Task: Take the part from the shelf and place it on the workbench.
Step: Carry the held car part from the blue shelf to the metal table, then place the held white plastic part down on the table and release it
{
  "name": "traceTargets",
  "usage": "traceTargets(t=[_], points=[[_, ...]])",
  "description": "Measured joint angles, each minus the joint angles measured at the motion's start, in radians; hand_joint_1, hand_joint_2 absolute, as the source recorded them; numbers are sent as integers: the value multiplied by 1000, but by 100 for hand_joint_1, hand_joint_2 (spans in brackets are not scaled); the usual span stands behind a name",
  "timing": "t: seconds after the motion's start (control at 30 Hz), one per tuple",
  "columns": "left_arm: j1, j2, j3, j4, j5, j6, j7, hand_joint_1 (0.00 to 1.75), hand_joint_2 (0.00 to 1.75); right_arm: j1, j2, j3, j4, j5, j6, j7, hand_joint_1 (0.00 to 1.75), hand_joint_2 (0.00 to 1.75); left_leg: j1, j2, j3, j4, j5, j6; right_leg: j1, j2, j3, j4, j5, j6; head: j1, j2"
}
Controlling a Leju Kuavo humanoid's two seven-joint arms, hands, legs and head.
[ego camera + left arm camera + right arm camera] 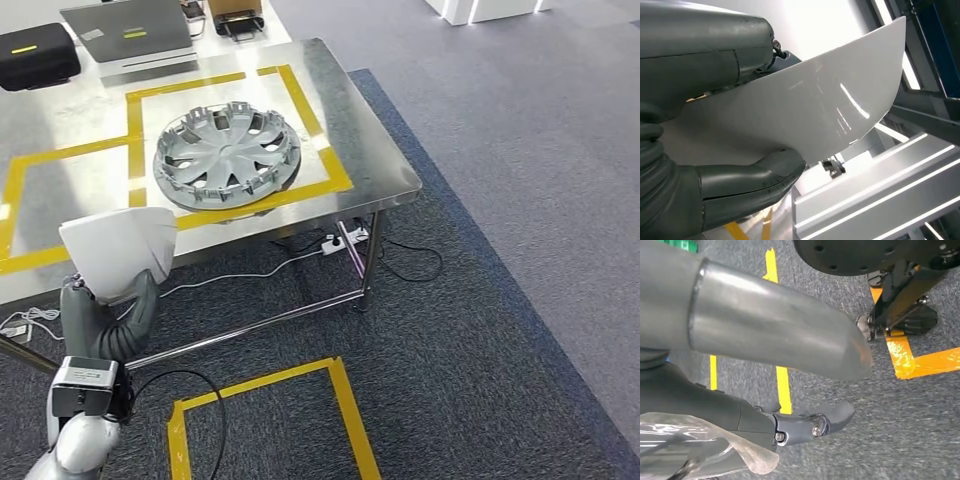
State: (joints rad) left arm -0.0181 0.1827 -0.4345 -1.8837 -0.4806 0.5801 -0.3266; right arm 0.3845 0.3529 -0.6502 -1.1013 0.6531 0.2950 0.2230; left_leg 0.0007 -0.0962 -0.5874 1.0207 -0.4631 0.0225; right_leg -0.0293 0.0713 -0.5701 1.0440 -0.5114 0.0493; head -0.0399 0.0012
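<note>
The left hand [113, 300] is raised at the near left of the scene, just in front of the near edge of the workbench [362, 150], and it holds a white curved panel [121, 250]. In the left wrist view the grip is plain: the thick grey thumb [768, 172] presses against one face of the white panel [810, 105] and the rest of the hand [704, 50] lies over the other face, so the panel is clamped between them. The panel is glossy, with a rounded outer edge, and it sits above the hand, clear of the table top and not touching it.

On the workbench, inside a frame of yellow tape [136, 120], lies a silver wheel cover [226, 155], flat and well apart from the held panel. Farther back on the left sit a black case [34, 55] and a grey laptop [128, 35]. Cables [332, 245] trail on the grey carpet [490, 250] under the bench, and a second square of yellow tape [340, 400] marks the floor near the robot.

The right hand [802, 425] hangs low over the carpet in the right wrist view, its dark fingers [832, 415] stretched out and apart, with nothing between them. A crumpled piece of clear plastic film [696, 440] lies against the wrist behind it.
</note>
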Motion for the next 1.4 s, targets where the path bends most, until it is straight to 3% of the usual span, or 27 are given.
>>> traceTargets(t=[0.03, 0.1, 0.17, 0.23, 0.3, 0.33, 0.37, 0.4, 0.43, 0.5, 0.53, 0.6, 0.63, 0.7, 0.77, 0.8, 0.83, 0.87, 0.93, 1.0, 1.07, 1.17, 1.23, 1.3, 1.33, 1.37, 1.4], points=[[0, 0, 0, 0, 0, 0, 0, 175, 175, 1, 0, 0, 0, 0, 0, 0, 0, 0, 1, -11, -6, 4, 0, -6, 0, 12, 9, -16, -3, -5, 0, 0], [1, 0, 0, 0, 0, 0, 0, 175, 175, 0, 0, 0, 0, 1, 0, 1, 0, 0, 5, -31, -14, 5, 3, -18, 3, -4, 16, -20, -6, -21, 0, 0], [1, 1, 0, 0, 0, 0, 0, 175, 175, -1, 0, -2, 0, 0, -1, 0, 0, 0, 4, 5, -25, 29, -11, -28, 3, -29, 23, -25, -4, -35, -4, 0], [0, 1, 0, 0, 0, 0, 0, 175, 175, 0, 0, -3, -1, 0, -1, 0, 0, 0, 2, 65, -69, 126, -63, -36, 5, -57, 30, -28, -7, -46, -10, 0], [0, 0, 0, 0, 0, 0, 0, 175, 175, 2, 0, -3, -1, 0, 0, 0, 0, 0, 5, 83, -131, 252, -115, -40, 8, -87, 33, -28, -12, -51, -12, 0], [1, 0, 0, 0, 0, 0, 0, 175, 175, 1, 0, -3, -1, 0, 0, 0, 0, 0, 6, 84, -147, 284, -119, -41, 9, -102, 35, -28, -15, -52, -12, 0], [2, 1, 0, 0, 0, 0, 0, 175, 175, 1, 0, -3, -1, 0, 0, 0, 0, 0, 6, 86, -147, 285, -108, -40, 9, -115, 37, -28, -17, -52, -13, 0], [2, 1, 0, 0, 0, 0, 0, 175, 175, 0, 0, -3, -1, 0, 0, 0, 0, 0, 5, 91, -125, 242, -78, -37, 10, -128, 41, -28, -20, -50, -13, 0], [2, 1, 0, 0, 0, 0, 0, 175, 175, -1, 0, -3, -1, 0, 0, 0, 0, 0, 3, 109, -89, 175, -43, -32, 10, -140, 46, -28, -24, -49, -13, 0], [0, 0, 0, 0, 0, 0, 0, 175, 175, 0, 0, -2, -1, 0, 0, 0, 0, 0, -10, 164, -26, 52, -4, -19, 15, -162, 55, -28, -33, -39, -13, 0], [0, 0, 0, 0, 0, 0, 0, 175, 175, 0, 0, -2, -1, 0, 0, 0, 0, 0, -17, 182, -13, 23, -2, -13, 18, -172, 58, -28, -37, -33, -13, 0], [0, 0, 0, 0, 0, 0, 0, 175, 175, -2, 0, -2, -1, 0, 0, 0, 0, 0, -21, 170, -13, 12, -6, -6, 20, -196, 65, -32, -41, -23, -13, 0], [1, 0, 1, 0, 0, 0, 0, 175, 175, -3, 0, -2, -1, 0, 0, 0, 0, 0, -19, 156, -10, 7, -4, -1, 19, -197, 68, -32, -46, -18, -13, 0], [0, 0, 1, 0, 0, 0, 0, 175, 175, -6, 0, -1, -1, 0, 0, -1, 0, 0, -13, 133, -2, -5, 1, 10, 17, -151, 51, 11, -78, -10, -8, 0], [-2, 0, 1, 0, 0, 0, 0, 175, 175, -5, 0, 0, -1, -1, 0, -1, 0, 0, -10, 113, 1, -9, 3, 19, 16, -90, -14, 134, -133, -7, -3, 0], [-2, -1, 0, 0, 0, 0, 0, 175, 175, -4, 0, 0, -1, -1, 0, 0, 0, 0, -11, 102, 1, -8, 2, 21, 16, -79, -52, 200, -154, -7, -2, 0], [-1, -1, 0, 0, 0, 0, 0, 175, 175, -3, 0, 0, 0, -1, 0, 0, 0, 0, -11, 91, 1, -8, 1, 22, 17, -74, -82, 242, -157, -6, -2, 0], [0, -1, 0, 0, 0, 0, 0, 175, 175, -2, 0, -1, 0, 0, 0, 0, 0, 0, -11, 80, 3, -8, 1, 23, 17, -72, -95, 247, -141, -6, -2, 0], [0, -1, 0, 0, 0, 0, 0, 175, 175, -1, 0, 0, 0, 0, 0, 0, 0, 0, -10, 60, 7, -6, -2, 19, 16, -66, -65, 146, -60, -8, -2, 0], [0, -1, 0, 0, 0, 0, 0, 175, 175, -2, 0, 0, 0, 0, 0, 0, 0, 0, -11, 45, 7, 0, -8, 11, 13, -42, -14, 23, -4, -13, -3, 0], [0, -1, 0, 0, 0, 0, 0, 175, 175, -2, 0, 0, 0, 0, 0, 0, 0, 0, -10, 33, 1, 4, -8, 0, 13, -27, 6, -19, 1, -21, -3, 0], [2, -1, 0, 0, 0, 0, 0, 175, 175, -2, 0, -1, 0, 0, 0, 0, 0, 0, -6, 31, -5, 13, -14, -16, 13, -42, 15, -31, 7, -39, -4, 0], [1, 0, 0, 0, 0, 0, 0, 175, 175, -2, 0, -2, -1, 0, -1, 0, 0, 0, -4, 56, -37, 89, -60, -26, 11, -56, 23, -39, 9, -49, -7, 0], [1, 0, 0, 0, 0, 0, 0, 175, 175, 0, 0, -2, -1, 0, -1, 0, 0, 0, 0, 77, -97, 217, -119, -36, 12, -68, 25, -39, 7, -53, -9, 0], [2, 0, 0, 0, 0, 0, 0, 175, 175, 0, 0, -2, -1, 0, 0, 0, 0, 0, 2, 80, -119, 263, -132, -39, 12, -72, 25, -39, 6, -54, -10, 0], [3, 0, 0, 0, 0, 0, 0, 175, 175, 0, 0, -2, -1, 0, 0, 0, 0, 0, 4, 82, -125, 276, -126, -40, 12, -77, 26, -39, 5, -54, -10, 0], [4, 0, 0, 0, 0, 0, 0, 175, 175, -1, 0, -2, -1, 0, 0, 0, 0, 0, 6, 83, -112, 249, -102, -41, 12, -79, 28, -39, 3, -52, -10, 0]])
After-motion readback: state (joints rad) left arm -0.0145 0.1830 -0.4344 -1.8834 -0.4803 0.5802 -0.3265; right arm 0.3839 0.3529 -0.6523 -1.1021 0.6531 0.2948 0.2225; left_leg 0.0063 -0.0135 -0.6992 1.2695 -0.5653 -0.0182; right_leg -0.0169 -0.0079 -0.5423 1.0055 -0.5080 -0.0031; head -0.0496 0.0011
